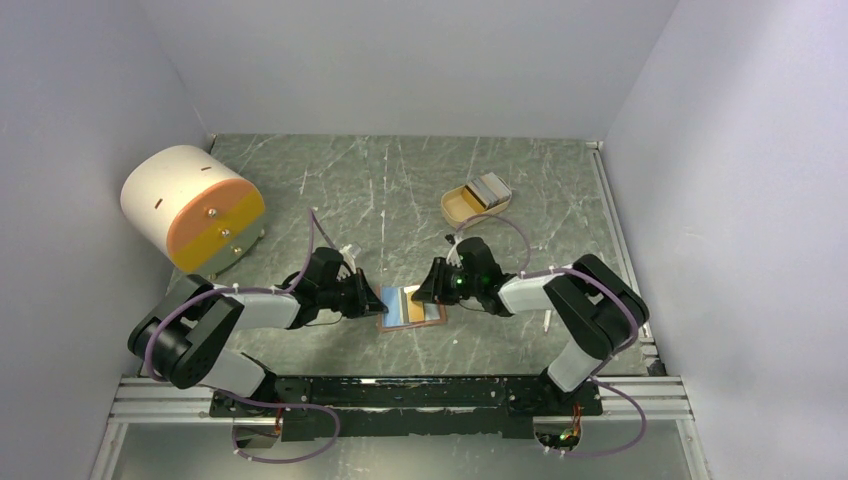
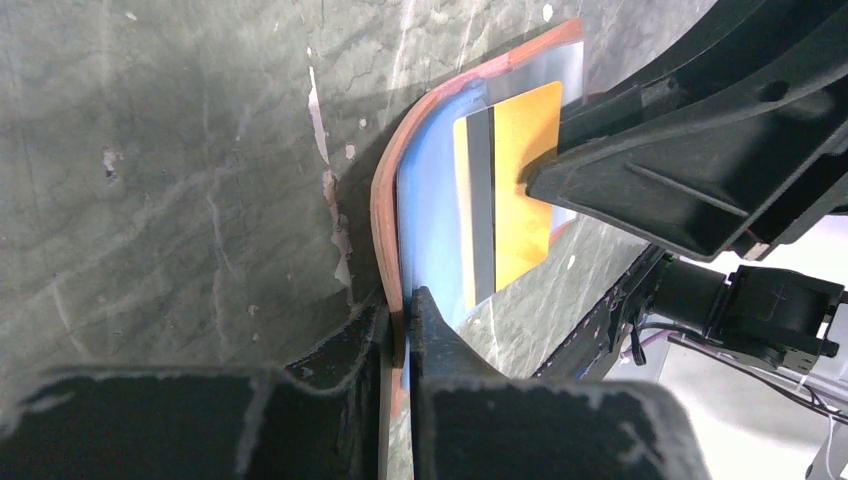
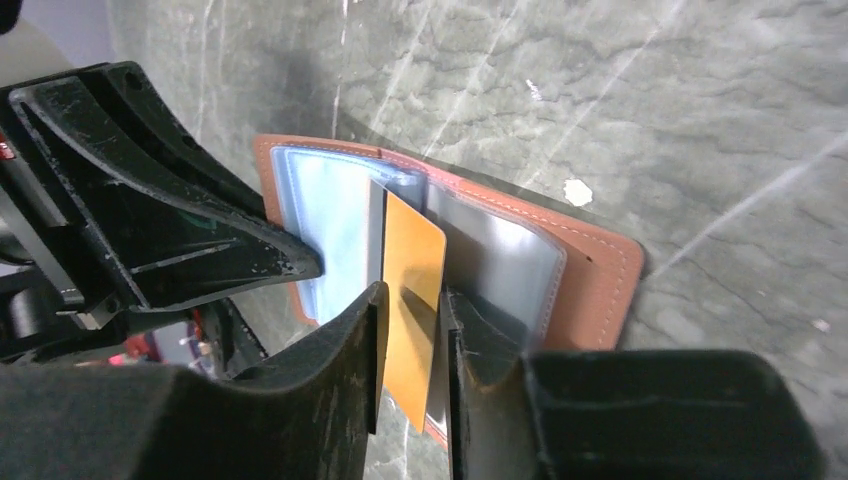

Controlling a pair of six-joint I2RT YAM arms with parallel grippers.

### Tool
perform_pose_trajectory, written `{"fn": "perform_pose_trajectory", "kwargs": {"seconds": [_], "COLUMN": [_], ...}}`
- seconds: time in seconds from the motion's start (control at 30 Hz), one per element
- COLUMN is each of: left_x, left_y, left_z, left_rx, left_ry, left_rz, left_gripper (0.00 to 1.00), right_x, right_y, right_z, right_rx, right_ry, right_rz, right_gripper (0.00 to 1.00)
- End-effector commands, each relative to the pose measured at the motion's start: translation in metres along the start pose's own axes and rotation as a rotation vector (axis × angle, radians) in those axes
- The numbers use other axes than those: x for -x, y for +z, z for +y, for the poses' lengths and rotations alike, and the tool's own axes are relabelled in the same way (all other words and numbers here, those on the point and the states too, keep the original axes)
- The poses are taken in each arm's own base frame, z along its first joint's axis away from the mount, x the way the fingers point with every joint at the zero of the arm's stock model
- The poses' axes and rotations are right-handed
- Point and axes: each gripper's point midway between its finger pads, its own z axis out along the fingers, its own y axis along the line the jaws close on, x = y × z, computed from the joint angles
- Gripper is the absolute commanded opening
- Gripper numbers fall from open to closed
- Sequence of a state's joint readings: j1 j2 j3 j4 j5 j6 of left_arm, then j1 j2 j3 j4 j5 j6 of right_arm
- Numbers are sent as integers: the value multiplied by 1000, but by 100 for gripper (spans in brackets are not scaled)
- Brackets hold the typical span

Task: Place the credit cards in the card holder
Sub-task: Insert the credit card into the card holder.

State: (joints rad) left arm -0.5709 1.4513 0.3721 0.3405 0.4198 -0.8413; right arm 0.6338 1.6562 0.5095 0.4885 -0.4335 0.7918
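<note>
Near the front edge of the scratched, dark-green marbled table (image 1: 400, 190), the salmon-pink leather card holder (image 1: 410, 315) lies open. The left claw (image 2: 402, 335) pinches its left edge, and the right claw (image 3: 413, 320) is opening around an orange plastic card (image 3: 415, 260) standing among its clear sleeves. Farther back sit a beige oval tray (image 1: 455, 208) and a white-and-orange drum (image 1: 190, 205), enclosed by plain white walls (image 1: 400, 60).

The left arm (image 1: 250, 305) and right arm (image 1: 545, 292) are folded low and stretched inward, so that the wrists meet at the centre of the top view. The left gripper (image 1: 371, 297) is clamped, its fingers (image 2: 350, 350) pressed together, on the edge of a salmon-pink leather-like folding wallet (image 2: 383, 200). The right gripper (image 1: 430, 288) faces it from the right and is opening around a thin orange plastic card (image 3: 415, 260).
</note>
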Motion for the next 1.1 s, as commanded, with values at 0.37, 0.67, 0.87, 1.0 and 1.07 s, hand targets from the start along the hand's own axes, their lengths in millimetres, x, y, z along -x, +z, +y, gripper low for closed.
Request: {"fn": "perform_pose_trajectory", "kwargs": {"seconds": [0.37, 0.67, 0.87, 1.0, 1.07], "left_x": [8, 7, 6, 6, 7], "left_y": [2, 1, -1, -4, -6], "left_z": [-16, -26, -32, -35, -38], "left_rx": [-69, -127, -158, -167, -180], "left_ry": [20, 8, 7, 7, 4], "left_rz": [-6, -3, -1, -7, -12], "left_gripper": [9, 14, 18, 20, 22], "right_x": [-9, -22, -23, -20, -20], "right_y": [-11, 4, 9, 9, 8], "right_z": [-14, 17, 22, 22, 25], "right_rx": [-192, -46, -6, -2, 12], "right_ry": [-53, -14, -20, -53, -54], "right_rz": [31, 55, 53, 38, 32], "right_gripper": [37, 37, 36, 36, 32]}}
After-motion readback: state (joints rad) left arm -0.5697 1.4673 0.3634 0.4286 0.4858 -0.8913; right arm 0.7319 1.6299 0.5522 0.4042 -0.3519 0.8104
